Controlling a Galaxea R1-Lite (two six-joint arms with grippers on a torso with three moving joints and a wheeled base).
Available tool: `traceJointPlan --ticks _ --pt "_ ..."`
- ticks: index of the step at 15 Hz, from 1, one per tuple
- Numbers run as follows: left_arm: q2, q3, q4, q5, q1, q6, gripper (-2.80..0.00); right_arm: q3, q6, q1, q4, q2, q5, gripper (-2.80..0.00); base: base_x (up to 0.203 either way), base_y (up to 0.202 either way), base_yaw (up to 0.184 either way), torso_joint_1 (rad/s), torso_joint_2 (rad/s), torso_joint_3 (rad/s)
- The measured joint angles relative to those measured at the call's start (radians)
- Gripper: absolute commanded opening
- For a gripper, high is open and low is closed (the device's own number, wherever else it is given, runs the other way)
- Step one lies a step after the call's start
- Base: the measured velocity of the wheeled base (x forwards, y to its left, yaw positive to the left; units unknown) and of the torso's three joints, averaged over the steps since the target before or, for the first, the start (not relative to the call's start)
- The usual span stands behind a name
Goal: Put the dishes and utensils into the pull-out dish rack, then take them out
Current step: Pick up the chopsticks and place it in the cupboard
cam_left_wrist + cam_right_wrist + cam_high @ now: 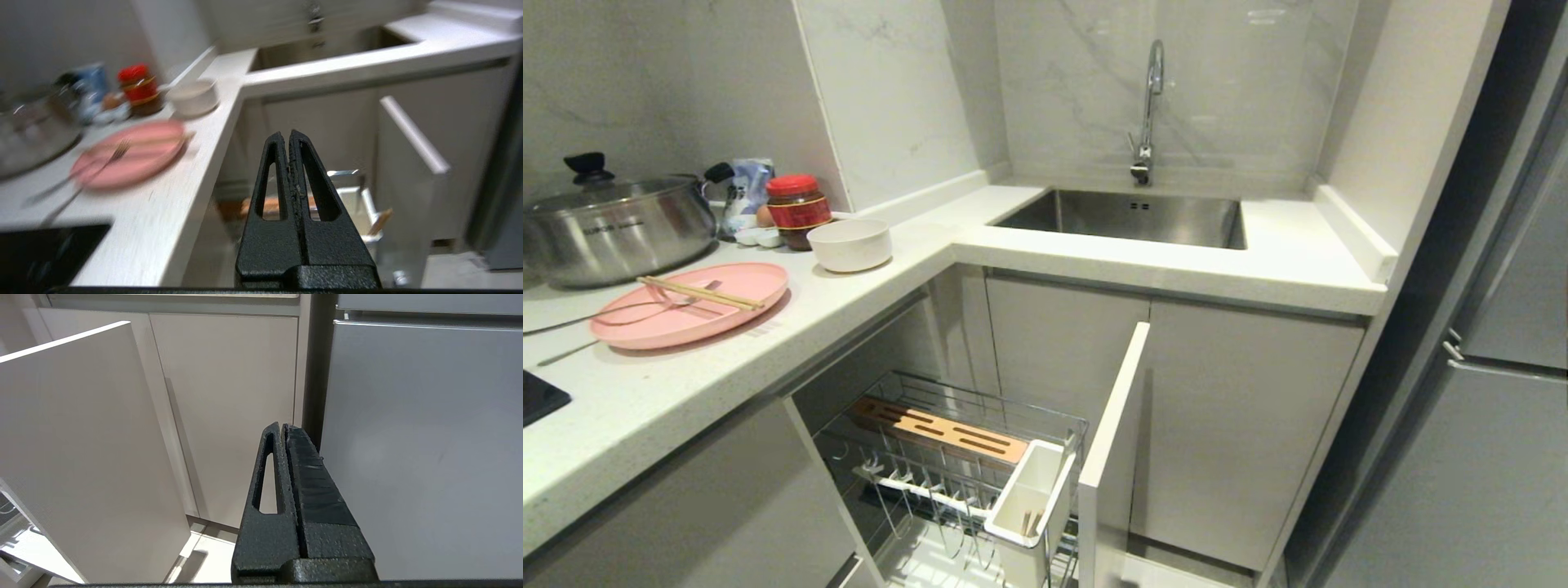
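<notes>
**Status: dishes and utensils on the countertop, rack pulled out, both grippers clenched and empty**

The white speckled L-shaped countertop [768, 343] carries all loose items. A steel sink [1131, 216] is set into its far section, below a chrome tap [1150, 106].

The pull-out chrome wire dish rack [956, 482] stands extended from the cabinet below the countertop's inner corner. Its white front panel [1112, 457] faces right. A slotted wooden strip [939, 429] lies along the rack's far side. A white plastic cutlery caddy [1029, 510] sits just inside the front panel; thin light sticks show inside it.

A large steel pot with a glass lid [609, 224] stands at the countertop's left rear edge. Beside it stands a red-lidded jar [796, 208].

The flat round pink plate [690, 306] lies near the countertop's front edge, in front of the pot. The smaller off-white round bowl [851, 243] stands behind the plate, just beside the jar.

The pair of light wooden chopsticks [698, 292] lies across the plate. The slim silver metal fork [621, 310] rests with its tines on the plate, handle pointing left.

The left gripper [289, 134] is clenched, grasping nothing, positioned in front of the rack. The right gripper [284, 426] is clenched, grasping nothing, near the cabinet doors.
</notes>
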Motion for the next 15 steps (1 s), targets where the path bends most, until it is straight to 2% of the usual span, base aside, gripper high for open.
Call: traceJointPlan --ticks 3,5,7,9,11,12,13,15 --pt "-0.220 0.213 0.003 0.138 -0.011 0.011 -2.80 0.000 0.000 0.000 0.000 0.000 0.000 -2.80 0.000 0.000 0.000 0.000 0.00 0.000" --pt "-0.340 0.349 -0.010 0.203 -0.016 -0.019 -2.80 0.000 0.000 0.000 0.000 0.000 0.000 -2.80 0.000 0.000 0.000 0.000 0.00 0.000" --pt "-0.407 0.502 -0.092 0.240 -0.021 -0.062 -2.80 0.000 0.000 0.000 0.000 0.000 0.000 -2.80 0.000 0.000 0.000 0.000 0.00 0.000" --pt "-0.438 0.675 -0.231 0.280 -0.022 -0.061 -2.80 0.000 0.000 0.000 0.000 0.000 0.000 -2.80 0.000 0.000 0.000 0.000 0.00 0.000" --pt "-0.453 0.793 -0.360 0.291 -0.023 -0.076 -2.80 0.000 0.000 0.000 0.000 0.000 0.000 -2.80 0.000 0.000 0.000 0.000 0.00 0.000" --pt "-0.457 0.815 -0.369 0.267 -0.023 -0.099 -2.80 0.000 0.000 0.000 0.000 0.000 0.000 -2.80 0.000 0.000 0.000 0.000 0.00 0.000" --pt "-0.459 0.824 -0.333 0.240 -0.023 -0.117 -2.80 0.000 0.000 0.000 0.000 0.000 0.000 -2.80 0.000 0.000 0.000 0.000 0.00 0.000" --pt "-0.461 0.829 -0.253 0.229 -0.023 -0.141 -2.80 0.000 0.000 0.000 0.000 0.000 0.000 -2.80 0.000 0.000 0.000 0.000 0.00 0.000"
